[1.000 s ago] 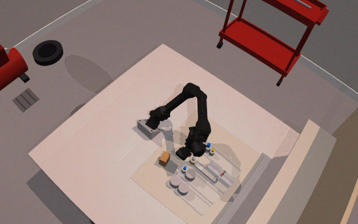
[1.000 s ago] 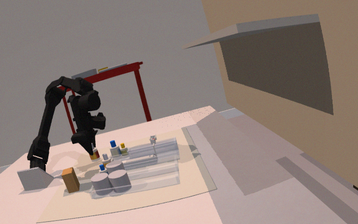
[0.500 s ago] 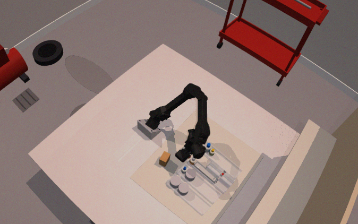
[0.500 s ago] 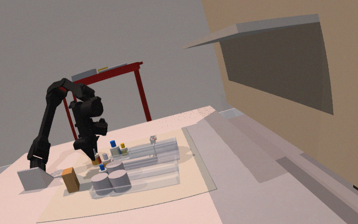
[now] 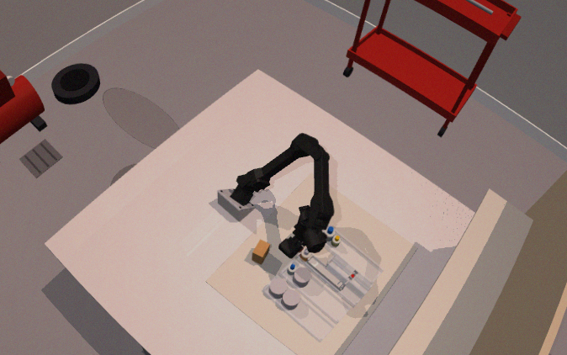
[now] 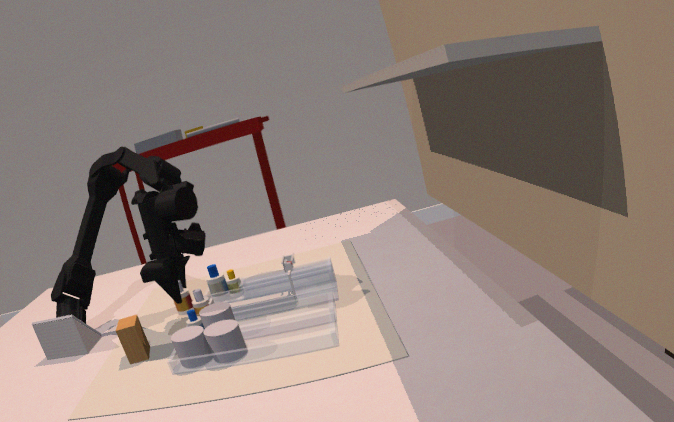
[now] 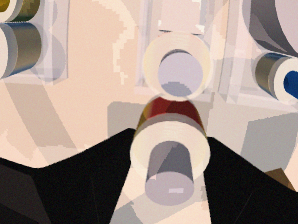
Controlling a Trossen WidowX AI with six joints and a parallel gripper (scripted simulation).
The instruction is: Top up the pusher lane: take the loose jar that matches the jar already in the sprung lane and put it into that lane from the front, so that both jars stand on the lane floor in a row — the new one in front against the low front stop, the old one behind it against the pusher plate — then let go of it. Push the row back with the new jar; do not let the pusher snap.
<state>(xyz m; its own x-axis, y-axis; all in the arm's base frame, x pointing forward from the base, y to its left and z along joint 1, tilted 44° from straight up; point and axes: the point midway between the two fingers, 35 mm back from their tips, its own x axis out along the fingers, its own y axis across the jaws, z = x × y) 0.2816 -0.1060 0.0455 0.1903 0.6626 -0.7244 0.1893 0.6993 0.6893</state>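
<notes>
My gripper (image 6: 180,299) (image 7: 170,140) is shut on an upright amber jar (image 6: 184,304) (image 7: 175,108) with a red label, white shoulder and pale grey cap. In the top view the arm hides the fingers and this jar. A matching pale-capped jar (image 5: 305,253) (image 6: 200,303) (image 7: 151,62) stands at the front end of the sprung lane (image 5: 334,278), just beyond the held jar. In the wrist view the two jars overlap; whether they touch, and the held jar's height over the low front stop, I cannot tell. The pusher plate is mostly hidden behind the lane jar.
A blue-capped jar (image 5: 330,234) (image 6: 217,285) and a yellow-capped jar (image 5: 336,241) (image 6: 233,284) stand on one side. A smaller blue-capped jar (image 5: 292,269) (image 7: 266,72) and grey cylinders (image 5: 290,299) (image 6: 225,340) stand on the other. A wooden block (image 5: 261,251) (image 6: 133,341) stands before the lanes.
</notes>
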